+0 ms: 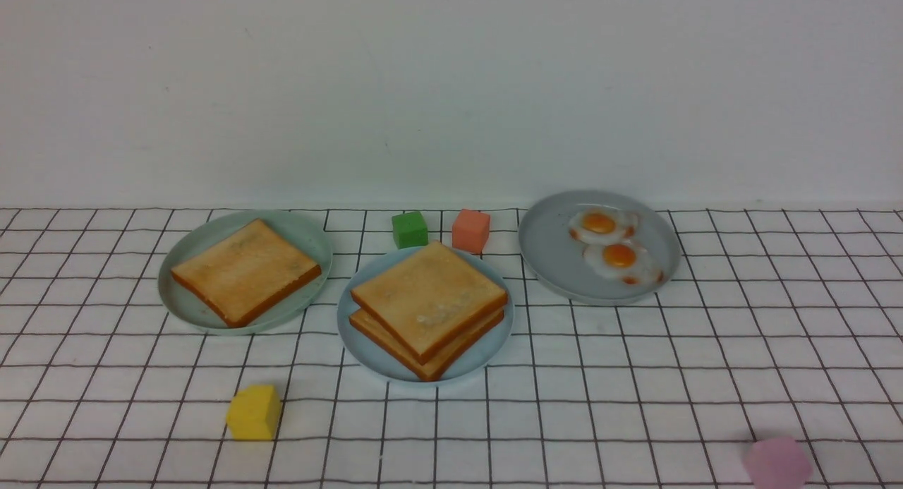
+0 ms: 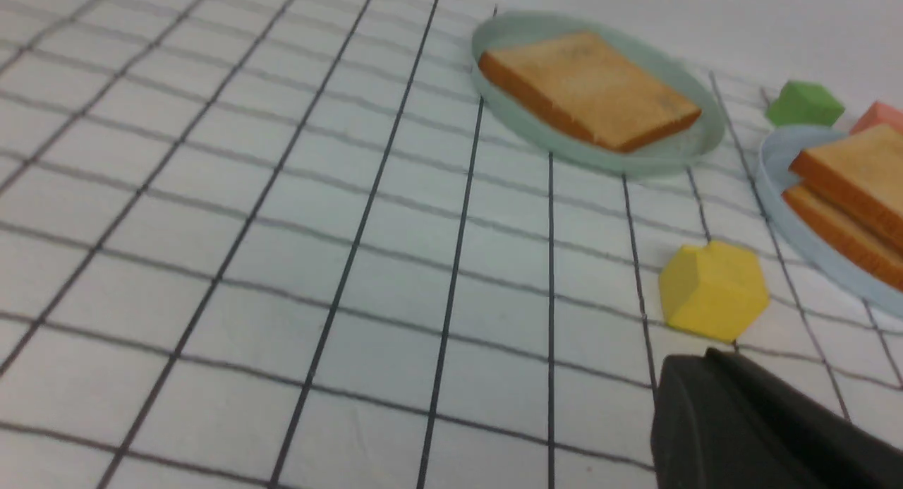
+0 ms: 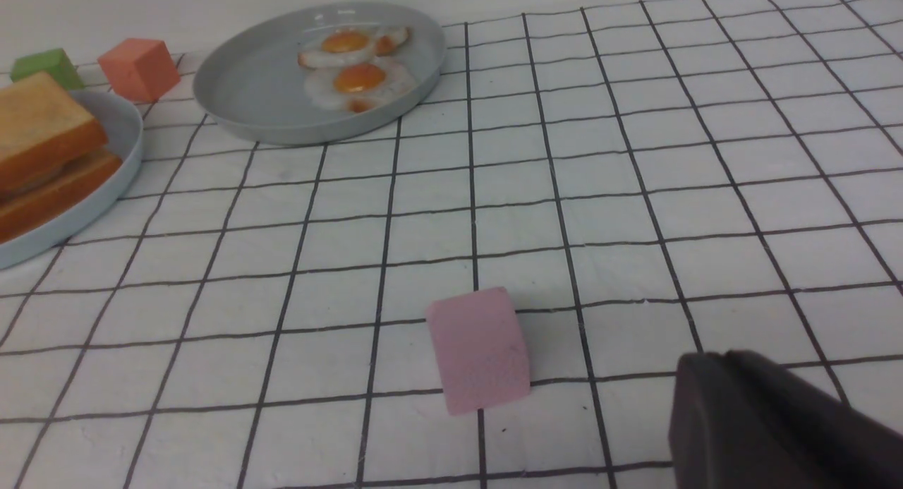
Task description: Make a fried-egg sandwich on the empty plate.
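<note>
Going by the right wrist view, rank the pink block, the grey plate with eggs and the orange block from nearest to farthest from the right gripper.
1. Pink block: just ahead of the right gripper, on the cloth.
2. Grey plate: farther out, holding two fried eggs.
3. Orange block: beyond the plate's edge, near the back wall.

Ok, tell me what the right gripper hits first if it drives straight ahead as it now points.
Probably the pink cube, which lies just ahead of the right gripper's dark tip in the right wrist view; depth and height are unclear, so it might pass beside it.
</note>
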### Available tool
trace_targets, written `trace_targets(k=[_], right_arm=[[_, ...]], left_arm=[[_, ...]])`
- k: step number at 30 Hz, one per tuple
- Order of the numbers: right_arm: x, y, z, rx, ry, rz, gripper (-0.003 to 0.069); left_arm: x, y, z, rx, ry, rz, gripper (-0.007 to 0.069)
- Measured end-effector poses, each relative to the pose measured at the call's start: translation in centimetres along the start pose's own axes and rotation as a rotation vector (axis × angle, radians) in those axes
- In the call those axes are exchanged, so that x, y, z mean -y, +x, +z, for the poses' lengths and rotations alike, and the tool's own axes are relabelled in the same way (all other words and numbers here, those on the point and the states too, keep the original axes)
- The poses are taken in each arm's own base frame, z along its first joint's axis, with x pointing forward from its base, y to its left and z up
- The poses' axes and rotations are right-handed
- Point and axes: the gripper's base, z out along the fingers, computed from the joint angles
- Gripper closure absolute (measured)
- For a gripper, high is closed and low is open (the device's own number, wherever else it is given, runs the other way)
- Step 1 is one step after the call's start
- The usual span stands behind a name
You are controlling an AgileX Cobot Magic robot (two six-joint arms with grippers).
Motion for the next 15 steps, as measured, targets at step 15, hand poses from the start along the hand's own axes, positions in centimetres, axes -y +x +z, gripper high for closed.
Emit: trace_targets(k=[15], right_arm=[[0.0,0.0,0.0,0.0,0.0,-0.001,0.0612]], left_arm=[[-0.05,0.14,0.02,-0.01,-0.005,-0.009,0.0638]])
